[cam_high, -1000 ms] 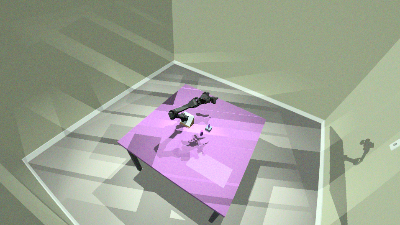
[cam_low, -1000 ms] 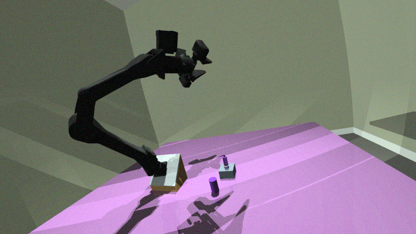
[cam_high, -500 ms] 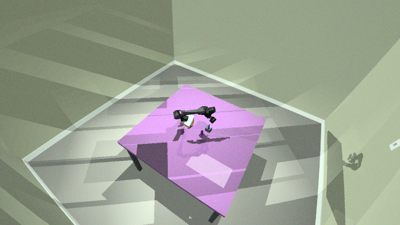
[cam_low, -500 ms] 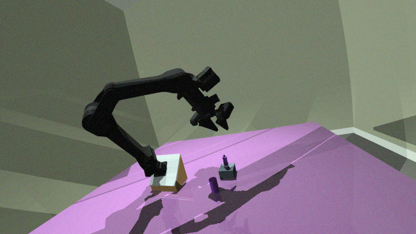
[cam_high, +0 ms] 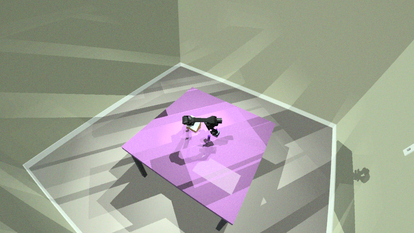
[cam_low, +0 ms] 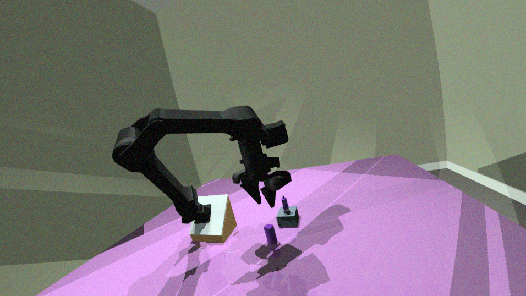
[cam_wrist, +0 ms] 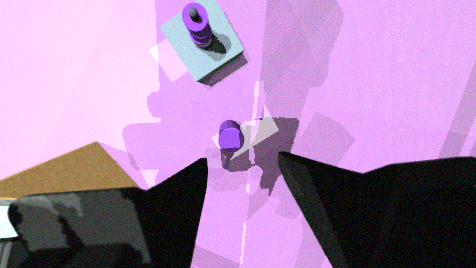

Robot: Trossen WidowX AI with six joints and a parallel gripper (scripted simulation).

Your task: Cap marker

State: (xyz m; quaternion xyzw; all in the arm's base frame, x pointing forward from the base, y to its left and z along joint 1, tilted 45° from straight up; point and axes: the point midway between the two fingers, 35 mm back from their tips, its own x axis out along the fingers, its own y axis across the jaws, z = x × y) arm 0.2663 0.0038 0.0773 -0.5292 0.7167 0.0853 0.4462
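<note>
The purple marker [cam_low: 284, 203] [cam_wrist: 200, 35] stands upright in the grey-blue holder block [cam_low: 288, 220] [cam_wrist: 192, 62], its dark tip bare. In the top view the arm partly covers both. The purple cap [cam_high: 208, 137] [cam_low: 270, 234] [cam_wrist: 230, 137] stands upright and loose on the pink table [cam_high: 162, 136] [cam_low: 385, 228], beside the holder. My gripper [cam_low: 266, 204] [cam_wrist: 243, 160] is open and empty, pointing down above the table. In the wrist view the cap shows just beyond the fingertips, a little left of the middle between them, and the holder is farther up.
A wedge-shaped block [cam_high: 193, 127] [cam_low: 217, 212] [cam_wrist: 90, 167] with a white sloping top and tan sides carries the arm's base, left of the cap and holder in the exterior view. Arm shadows fall across the table around the cap.
</note>
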